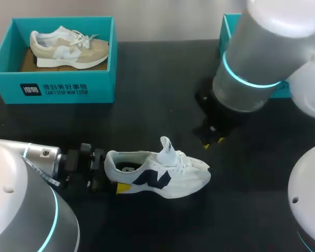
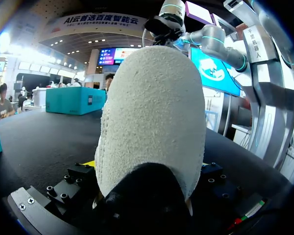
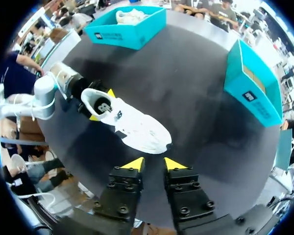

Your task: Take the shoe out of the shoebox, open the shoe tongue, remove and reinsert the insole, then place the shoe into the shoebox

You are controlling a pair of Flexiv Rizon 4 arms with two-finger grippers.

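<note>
A white shoe (image 1: 163,176) with a dark side mark lies on its sole on the black table, toe to the right and tongue (image 1: 167,148) standing up. My left gripper (image 1: 109,173) comes in from the left with its fingers wide apart. Both press the heel (image 2: 154,122) from two sides, and the heel fills the left wrist view. My right gripper (image 1: 212,140) hangs above the table beyond the toe. In the right wrist view this gripper (image 3: 154,164) has a narrow gap between its yellow tips, nothing in it, and the shoe (image 3: 132,125) lies ahead.
A teal shoebox (image 1: 52,89) at the back left holds a beige shoe (image 1: 68,47). A second teal box (image 1: 228,31) stands at the back right, mostly hidden by my right arm. In the right wrist view this box (image 3: 252,93) shows only brown card inside.
</note>
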